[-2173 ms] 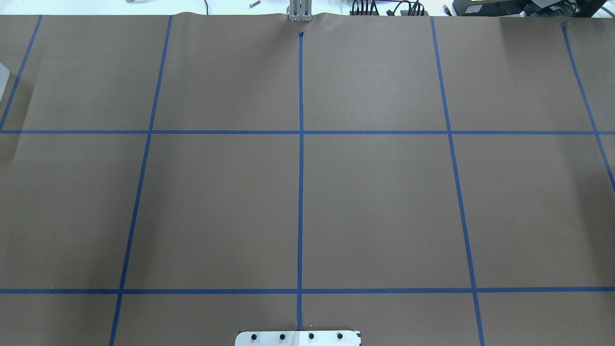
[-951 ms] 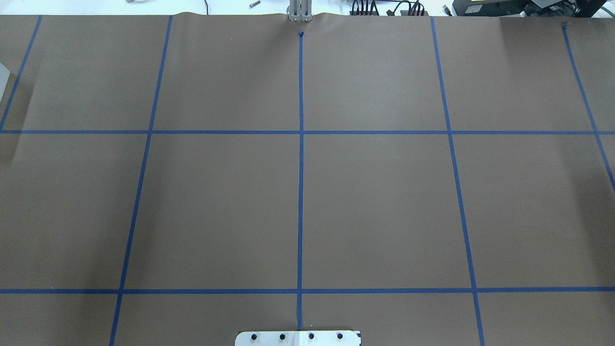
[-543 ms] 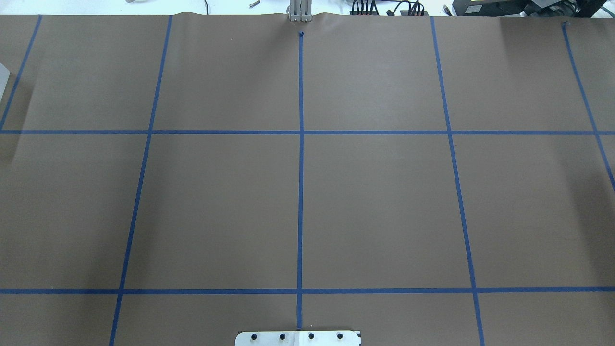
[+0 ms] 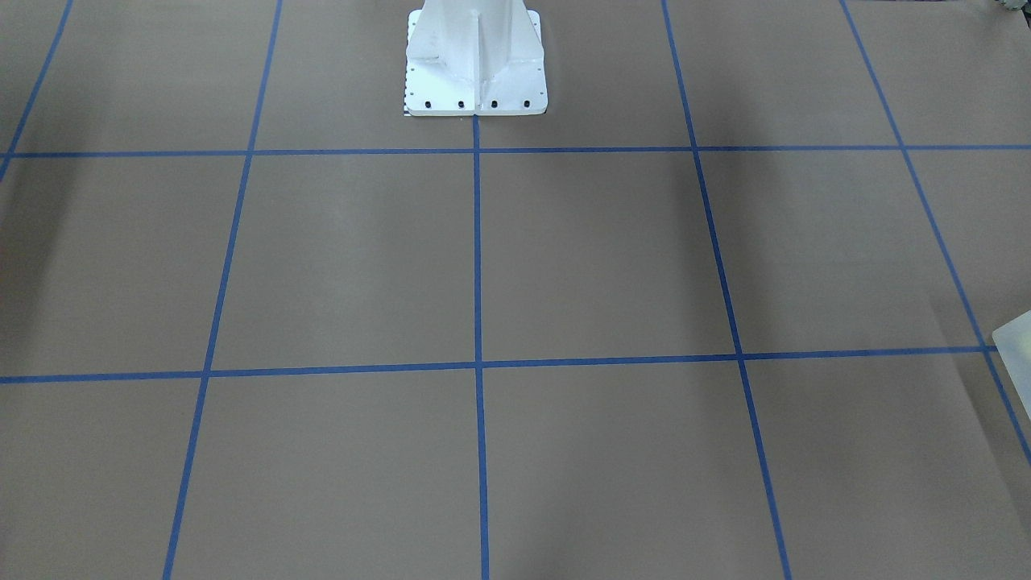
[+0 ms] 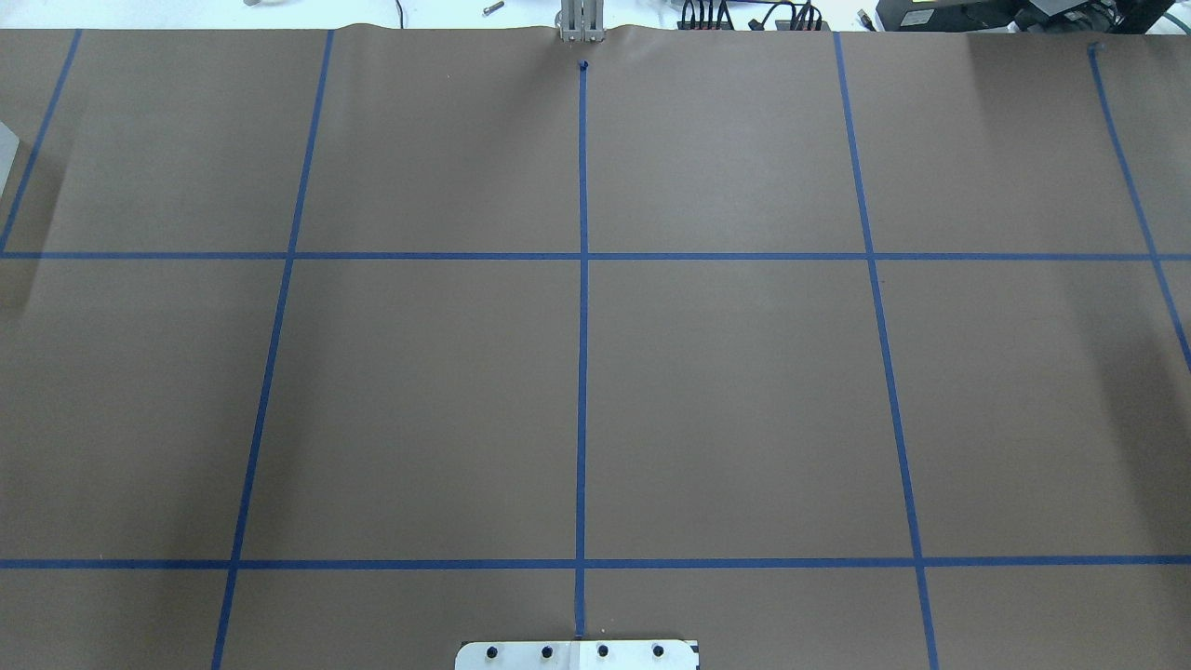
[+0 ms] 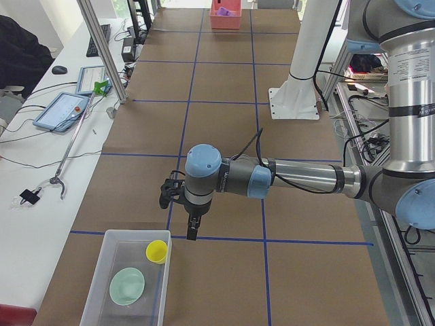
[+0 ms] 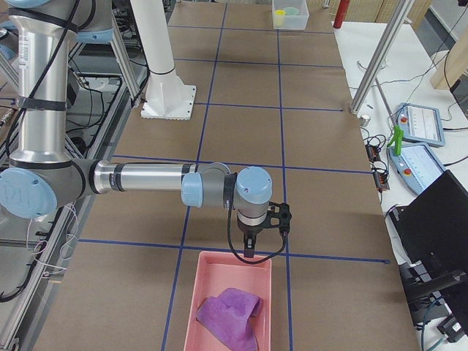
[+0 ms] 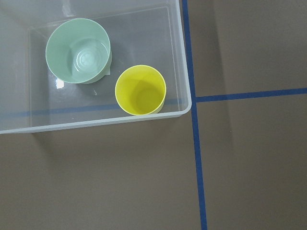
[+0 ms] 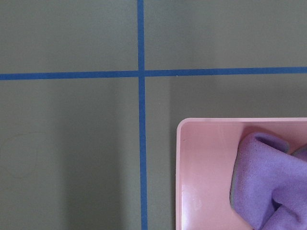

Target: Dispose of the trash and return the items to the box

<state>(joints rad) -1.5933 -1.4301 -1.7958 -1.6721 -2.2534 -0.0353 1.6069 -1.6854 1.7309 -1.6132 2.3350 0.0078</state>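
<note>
The yellow cup (image 8: 140, 90) and the pale teal bowl (image 8: 78, 50) stand upright side by side inside the translucent box (image 8: 96, 117), also seen in the exterior left view (image 6: 95, 282). My left gripper (image 6: 192, 231) hangs above the table just beyond the box's corner, nothing visible in it. I cannot tell if it is open or shut. My right gripper (image 7: 248, 252) hangs over the far rim of a pink bin (image 7: 208, 281) that holds a crumpled purple piece (image 7: 228, 313). I cannot tell its state either. Neither wrist view shows fingers.
The brown paper table carries a blue tape grid. The white robot base (image 4: 475, 56) stands at the middle of its robot-side edge. A box corner (image 4: 1016, 338) pokes in at the front view's right edge. A desk with tablets (image 6: 64, 109) and metal posts (image 6: 102, 47) line the operators' side.
</note>
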